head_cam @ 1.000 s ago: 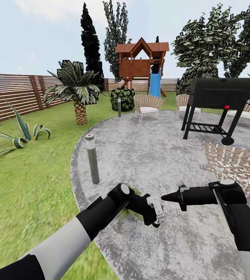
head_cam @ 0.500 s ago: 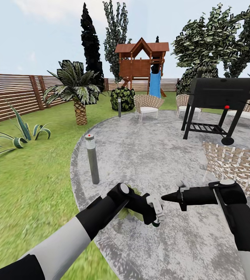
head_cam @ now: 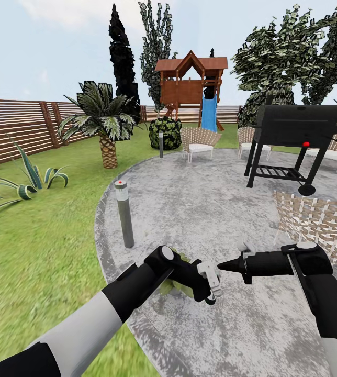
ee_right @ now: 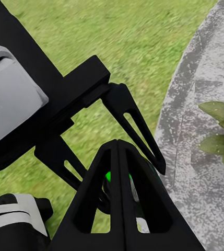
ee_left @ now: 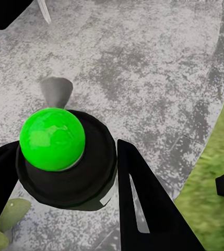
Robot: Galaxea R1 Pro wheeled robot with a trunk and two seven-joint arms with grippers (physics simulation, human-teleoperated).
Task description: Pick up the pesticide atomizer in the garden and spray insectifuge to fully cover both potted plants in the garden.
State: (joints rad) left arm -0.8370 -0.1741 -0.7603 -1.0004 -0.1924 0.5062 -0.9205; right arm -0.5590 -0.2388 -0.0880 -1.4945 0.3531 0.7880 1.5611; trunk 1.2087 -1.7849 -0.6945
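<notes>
Left hand [head_cam: 210,293] pinches the pesticide atomizer [ee_left: 65,157], green cap up, low over the near patio [head_cam: 205,209], with a potted plant [head_cam: 176,285] half hidden beneath its arm. Right hand [head_cam: 226,266], fingers pressed together, points at it from the right. Bollard lamp [head_cam: 124,213] stands just behind on the left, woven chair [head_cam: 315,222] near right, black grill [head_cam: 294,141] farther right.

Atomizer [ee_left: 65,157] held upright, plant [head_cam: 176,283] beneath
</notes>
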